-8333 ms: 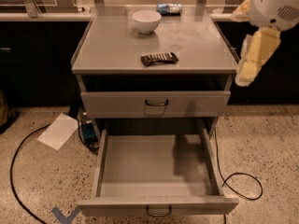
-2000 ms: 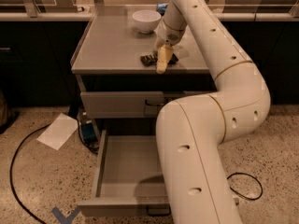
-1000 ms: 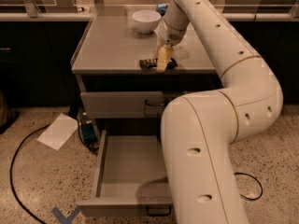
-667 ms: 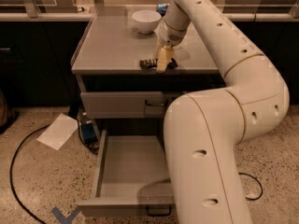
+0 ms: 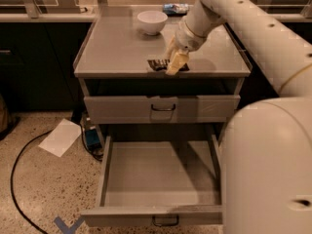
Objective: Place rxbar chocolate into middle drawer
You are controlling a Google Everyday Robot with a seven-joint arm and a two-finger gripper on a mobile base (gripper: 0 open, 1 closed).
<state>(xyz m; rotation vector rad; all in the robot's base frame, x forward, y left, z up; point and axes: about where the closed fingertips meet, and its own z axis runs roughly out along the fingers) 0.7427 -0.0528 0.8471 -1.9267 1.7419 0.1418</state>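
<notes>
The rxbar chocolate [image 5: 157,64], a dark flat bar, lies near the front edge of the grey cabinet top [image 5: 117,48]. My gripper [image 5: 175,61] is down on the bar's right half and covers it, reaching in from the upper right. The middle drawer [image 5: 161,177] is pulled out wide open below, its inside bare, with its dark wire handle [image 5: 165,222] at the front. The drawer above it [image 5: 161,108] is shut.
A white bowl [image 5: 152,22] stands at the back of the top, with a blue-and-white packet [image 5: 175,7] behind it. My arm fills the right side of the view. On the floor at the left lie a white sheet [image 5: 60,136], a blue object [image 5: 91,136] and a black cable [image 5: 17,179].
The gripper has come down onto the bar. The bar has not moved. The whole arm has shifted.
</notes>
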